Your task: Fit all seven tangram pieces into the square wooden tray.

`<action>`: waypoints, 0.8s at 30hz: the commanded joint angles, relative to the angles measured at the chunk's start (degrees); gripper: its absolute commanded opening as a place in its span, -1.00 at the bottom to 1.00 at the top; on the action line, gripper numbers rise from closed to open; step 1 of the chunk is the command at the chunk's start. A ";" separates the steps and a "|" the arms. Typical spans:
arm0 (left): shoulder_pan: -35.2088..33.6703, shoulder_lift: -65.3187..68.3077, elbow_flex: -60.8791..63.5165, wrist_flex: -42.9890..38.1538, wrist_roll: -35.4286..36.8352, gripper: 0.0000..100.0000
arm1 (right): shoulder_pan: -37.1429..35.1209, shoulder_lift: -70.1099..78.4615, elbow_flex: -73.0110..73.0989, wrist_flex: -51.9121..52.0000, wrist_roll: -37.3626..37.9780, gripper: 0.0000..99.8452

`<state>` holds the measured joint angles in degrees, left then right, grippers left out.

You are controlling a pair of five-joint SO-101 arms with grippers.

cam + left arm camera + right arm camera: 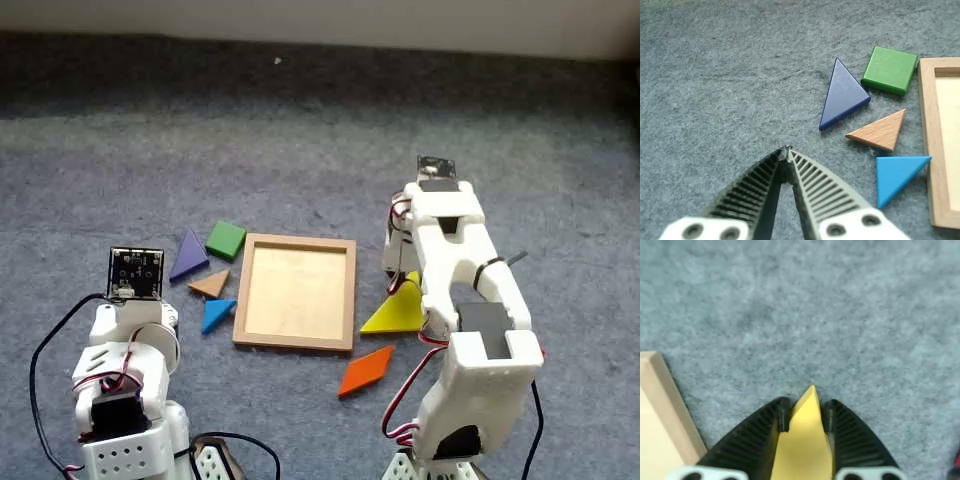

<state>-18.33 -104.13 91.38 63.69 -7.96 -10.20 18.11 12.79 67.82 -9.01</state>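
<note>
Yellow triangle (802,450) is pinched by my right gripper (806,409); I'd lift clear before crossing the wooden tray (665,400) beside the fingers. Left gripper (786,152) closed, empty.

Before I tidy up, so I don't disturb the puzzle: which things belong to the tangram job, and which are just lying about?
Job: square wooden tray; green square; purple triangle; bare-wood triangle; light blue triangle; yellow triangle; orange parallelogram.
Lying about: grey carpet; arm cables.
</note>
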 commanded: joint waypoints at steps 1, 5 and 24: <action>-0.40 -0.13 -0.31 -1.05 0.09 -0.98 | 0.57 -4.26 -1.01 -0.13 3.25 -0.91; -0.40 -0.13 -0.31 -1.14 0.09 -0.98 | 0.84 -7.08 0.04 -0.04 4.92 -0.94; -0.48 -0.13 -0.31 -1.14 0.09 -0.98 | -1.98 -42.68 25.71 -4.79 7.21 -0.94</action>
<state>-18.33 -104.13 91.38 63.69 -7.96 -11.25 -18.64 37.05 63.60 -2.51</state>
